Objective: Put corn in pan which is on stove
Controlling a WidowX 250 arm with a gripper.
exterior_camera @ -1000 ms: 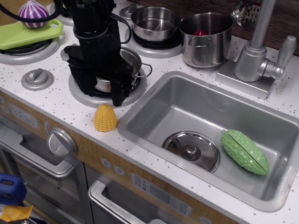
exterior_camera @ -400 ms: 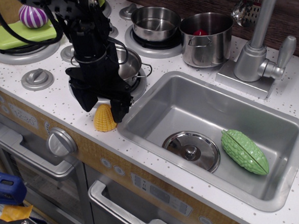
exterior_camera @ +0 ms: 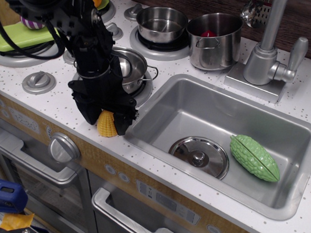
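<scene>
The yellow toy corn (exterior_camera: 107, 124) stands on the white speckled counter at the front edge, just left of the sink. My black gripper (exterior_camera: 105, 120) has come down over it, one finger on each side of the corn; the jaws look open around it, and I cannot see firm contact. Just behind, the small steel pan with wire loop handles (exterior_camera: 133, 67) sits on the front burner of the stove (exterior_camera: 141, 94), partly hidden by my arm.
A second steel pan (exterior_camera: 161, 23) stands on a back burner, and a tall stockpot (exterior_camera: 215, 40) on the counter beside it. The steel sink (exterior_camera: 223, 126) holds a lid (exterior_camera: 199, 155) and a green bumpy vegetable (exterior_camera: 254, 157). A green board (exterior_camera: 23, 34) lies at left; the faucet (exterior_camera: 267, 54) stands at back right.
My gripper has moved down, so its fingers now straddle the corn. The corn has not moved.
</scene>
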